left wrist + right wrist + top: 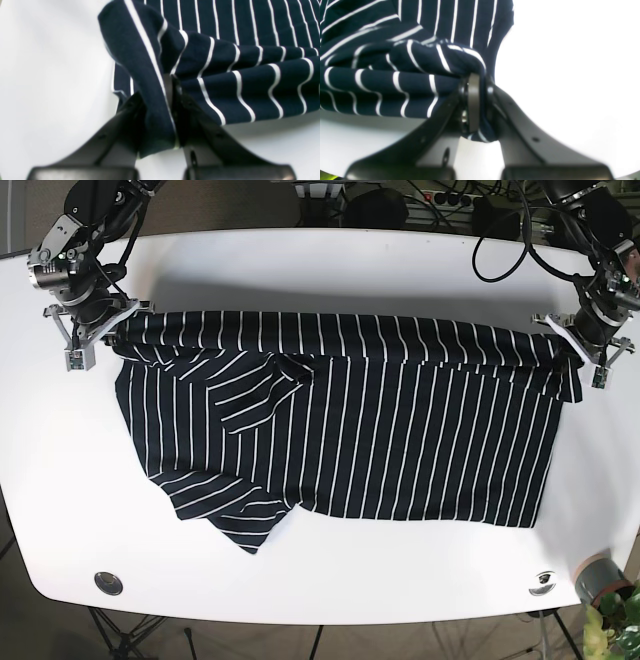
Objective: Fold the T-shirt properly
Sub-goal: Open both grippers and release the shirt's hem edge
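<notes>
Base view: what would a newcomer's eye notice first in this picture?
First, the navy T-shirt with thin white stripes, spread wide across the middle of the white round-cornered table. Next, its far edge is stretched in a line between two black grippers: the right gripper at the picture's left, the left gripper at the picture's right, each shut on the cloth. One sleeve lies rumpled toward the near left.

A white table [330, 265], a potted plant [605, 610] beside it.
</notes>
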Robot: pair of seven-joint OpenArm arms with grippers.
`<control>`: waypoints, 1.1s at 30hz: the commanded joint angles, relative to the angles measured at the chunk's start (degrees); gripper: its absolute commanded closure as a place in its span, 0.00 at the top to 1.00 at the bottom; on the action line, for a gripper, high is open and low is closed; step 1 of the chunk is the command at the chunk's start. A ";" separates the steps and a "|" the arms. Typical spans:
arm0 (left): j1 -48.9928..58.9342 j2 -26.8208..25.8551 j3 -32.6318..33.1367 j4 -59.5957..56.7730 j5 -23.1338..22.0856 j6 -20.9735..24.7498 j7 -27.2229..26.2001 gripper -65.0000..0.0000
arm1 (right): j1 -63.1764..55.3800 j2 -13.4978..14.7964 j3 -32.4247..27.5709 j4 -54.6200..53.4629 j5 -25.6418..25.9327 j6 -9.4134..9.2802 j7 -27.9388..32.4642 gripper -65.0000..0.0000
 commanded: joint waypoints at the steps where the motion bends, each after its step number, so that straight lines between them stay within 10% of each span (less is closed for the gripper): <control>1: -1.94 -1.39 -0.46 -1.07 -0.12 0.45 -1.46 0.00 | 0.26 1.29 0.20 0.38 0.11 -0.32 0.80 0.03; 12: -2.21 -4.20 -0.20 -9.60 -0.12 0.54 -1.37 0.00 | -3.87 1.56 0.29 0.38 0.73 0.11 0.98 0.07; 21: -2.64 -5.87 2.70 -10.91 -0.64 0.89 -1.37 0.72 | -5.19 1.56 0.99 0.55 5.21 2.66 0.71 0.77; 24: -3.88 -7.10 1.65 -10.65 -1.44 -0.34 -1.37 0.72 | -6.16 1.56 4.60 0.38 12.42 5.43 0.71 0.83; 33: -3.26 -9.47 -4.68 -11.18 -12.07 -0.47 1.44 0.72 | -8.88 1.73 7.06 0.20 24.90 5.43 0.63 0.83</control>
